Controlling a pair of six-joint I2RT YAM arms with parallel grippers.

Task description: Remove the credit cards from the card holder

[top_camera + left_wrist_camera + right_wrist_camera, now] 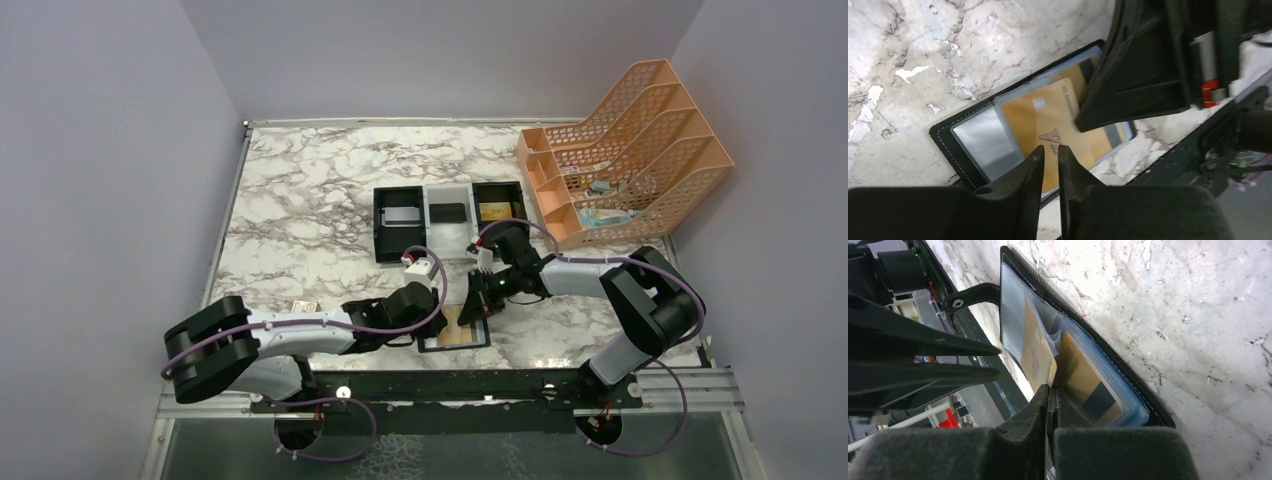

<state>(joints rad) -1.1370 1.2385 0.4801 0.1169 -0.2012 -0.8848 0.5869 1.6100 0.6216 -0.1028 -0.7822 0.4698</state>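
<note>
The black card holder [455, 337] lies open near the table's front edge, its clear bluish sleeves showing in the left wrist view [968, 150]. A gold-tan card [1043, 115] sits in a raised sleeve leaf, and a second gold card [1083, 375] lies in the sleeves under it. A silver-grey panel [982, 140] shows in the left pocket. My right gripper [1049, 388] is shut on the raised leaf's edge [1035, 347]. My left gripper [1049, 148] hovers just over the gold card with a narrow gap between its jaws and nothing in it.
A three-compartment tray [427, 192] stands behind, with a grey card [400, 216], a black item [447, 212] and a gold card [493, 210] in it. An orange file rack [625, 150] is at the back right. A small pale object [303, 307] lies just behind my left arm.
</note>
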